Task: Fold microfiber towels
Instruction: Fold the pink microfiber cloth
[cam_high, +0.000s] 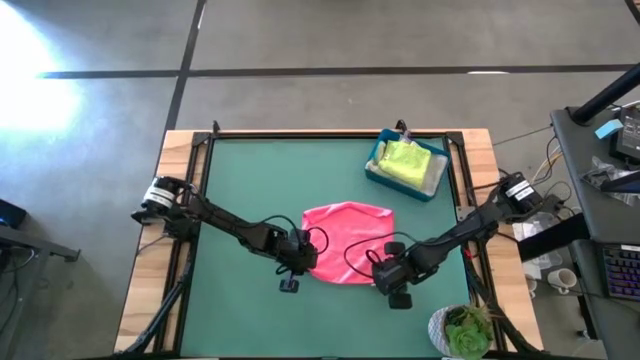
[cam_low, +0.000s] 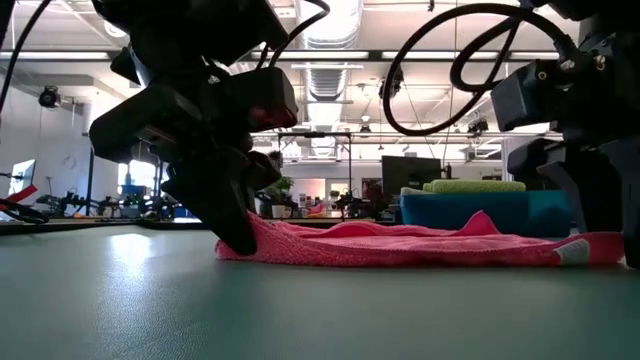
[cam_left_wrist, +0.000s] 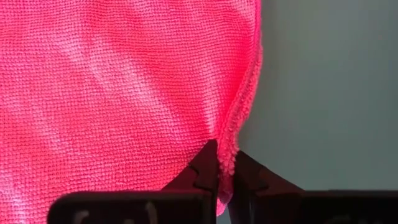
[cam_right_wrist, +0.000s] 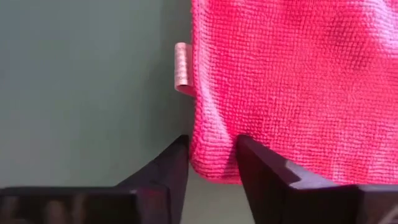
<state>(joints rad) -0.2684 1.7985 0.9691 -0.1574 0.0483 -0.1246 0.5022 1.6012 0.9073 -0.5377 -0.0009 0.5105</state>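
Near the table's front, the left gripper (cam_left_wrist: 225, 167) is clamped on the hot pink towel's (cam_high: 347, 242) left edge. The right gripper (cam_right_wrist: 211, 157) straddles its right corner, fingers apart. Farther right, a blue bin (cam_high: 385, 172) holds folded towels (cam_high: 408, 161).

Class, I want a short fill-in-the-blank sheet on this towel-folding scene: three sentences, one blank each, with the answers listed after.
1. The towel lying on the green table between the two grippers is coloured ____.
2. The left gripper has its fingers ____ on the pink towel's edge.
3. The folded lime green towel sits inside a bin coloured ____, while the right gripper straddles a corner of the pink towel.

Missing words: pink; shut; blue
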